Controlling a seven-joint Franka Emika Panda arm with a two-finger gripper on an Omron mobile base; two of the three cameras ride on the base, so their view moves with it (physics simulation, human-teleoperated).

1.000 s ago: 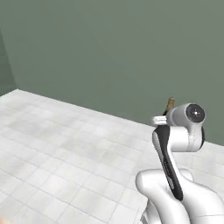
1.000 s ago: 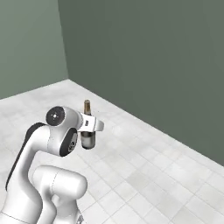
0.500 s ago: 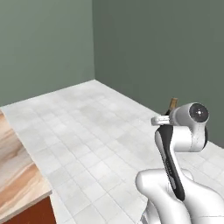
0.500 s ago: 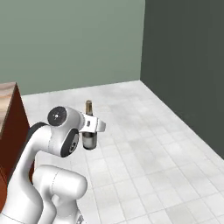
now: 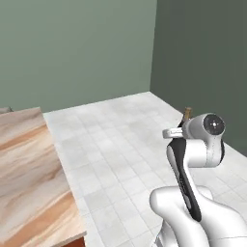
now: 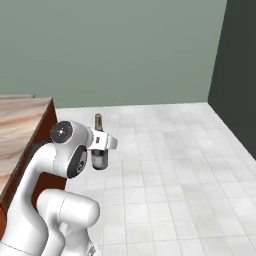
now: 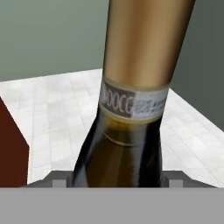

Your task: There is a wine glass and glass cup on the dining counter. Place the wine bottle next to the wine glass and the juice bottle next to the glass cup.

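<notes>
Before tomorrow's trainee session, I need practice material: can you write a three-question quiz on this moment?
1. True or false: the gripper holds the wine bottle upright, clear of the floor.
2. What lies under the bottle? A) the counter B) floor tiles C) a sink
3. Fill in: in the right base view the counter lies to the ___ of the arm.

Key: 1 true; 2 B; 3 left.

Dark, near-black wine bottle with bronze-gold neck; veined pink-beige dining counter; pale-tiled floor
</notes>
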